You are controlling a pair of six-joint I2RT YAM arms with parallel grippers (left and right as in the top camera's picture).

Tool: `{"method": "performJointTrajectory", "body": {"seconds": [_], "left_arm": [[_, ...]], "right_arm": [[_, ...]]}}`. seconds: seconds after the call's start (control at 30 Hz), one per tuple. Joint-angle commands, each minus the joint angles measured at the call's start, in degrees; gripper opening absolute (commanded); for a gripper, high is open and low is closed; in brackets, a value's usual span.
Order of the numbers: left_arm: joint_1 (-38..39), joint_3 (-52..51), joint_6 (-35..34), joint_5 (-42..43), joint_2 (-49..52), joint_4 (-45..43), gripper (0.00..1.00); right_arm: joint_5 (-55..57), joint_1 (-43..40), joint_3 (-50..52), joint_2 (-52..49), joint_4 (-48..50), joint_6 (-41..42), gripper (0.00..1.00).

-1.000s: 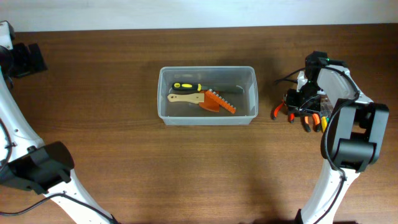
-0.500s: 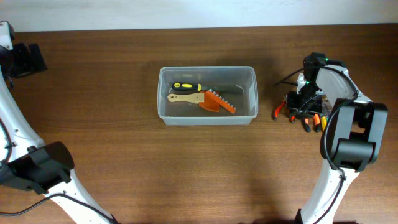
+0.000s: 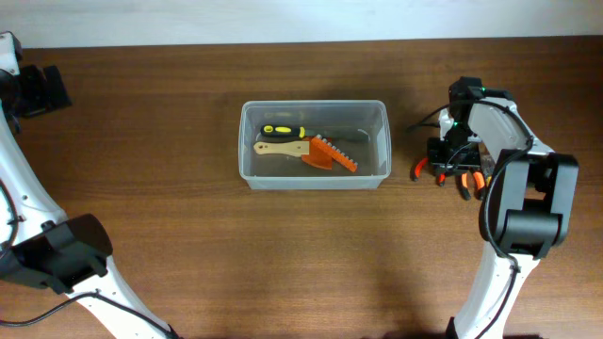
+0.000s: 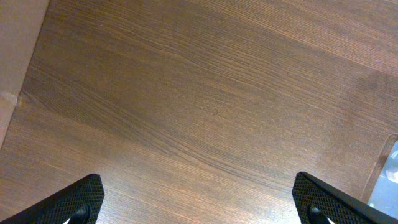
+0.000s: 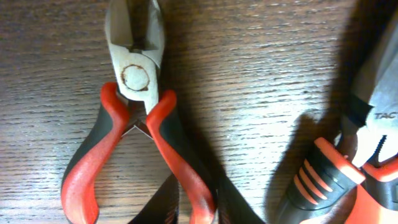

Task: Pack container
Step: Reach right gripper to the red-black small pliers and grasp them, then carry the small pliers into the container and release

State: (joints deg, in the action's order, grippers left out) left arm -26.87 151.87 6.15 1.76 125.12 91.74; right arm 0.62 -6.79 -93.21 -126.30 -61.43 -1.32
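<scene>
Just above red cutters [image 5: 135, 78], right end effector [image 3: 448, 158] hides its opening; left end effector [image 4: 199, 202] gapes wide

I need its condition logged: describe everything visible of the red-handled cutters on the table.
The red-handled cutters are side cutters with short grey metal jaws and a round pivot ringed with brownish staining. Two curved grips, red and black, splay slightly, with a thin spring between them. They lie flat on the wooden table, right of the container, jaws toward the top of the right wrist view. Orange-and-black pliers lie beside them, apart.
</scene>
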Motion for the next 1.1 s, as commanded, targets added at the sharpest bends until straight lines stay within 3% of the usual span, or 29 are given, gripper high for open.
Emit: {"method": "performJointTrajectory", "body": {"seconds": [0.0,0.23,0.33,0.53,0.73,0.93,1.07], "left_arm": [[-0.2,-0.26,-0.76,0.85,0.44,0.07,0.99],[-0.2,-0.26,-0.76,0.85,0.44,0.07,0.99],[-0.2,-0.26,-0.76,0.85,0.44,0.07,0.99],[-0.2,-0.26,-0.76,0.85,0.44,0.07,0.99],[-0.2,-0.26,-0.76,0.85,0.44,0.07,0.99],[-0.2,-0.26,-0.76,0.85,0.44,0.09,0.99],[-0.2,-0.26,-0.76,0.85,0.44,0.31,0.99]], "right_arm": [[0.09,0.87,0.44,-2.67,0.83,0.07,0.18],[0.07,0.9,0.44,-2.67,0.52,0.13,0.13],[0.09,0.87,0.33,-2.64,-1.01,0.28,0.04],[0.11,-0.15,-2.36,-0.44,-5.92,1.64,0.04],[-2.08,-0.13,-9.4,7.98,-11.61,3.28,0.04],[-7.61,5.46,-17.16,18.47,-14.27,3.28,0.04],[-7.67,14.62,-19.5,24.09,-11.8,2.99,0.04]]}}
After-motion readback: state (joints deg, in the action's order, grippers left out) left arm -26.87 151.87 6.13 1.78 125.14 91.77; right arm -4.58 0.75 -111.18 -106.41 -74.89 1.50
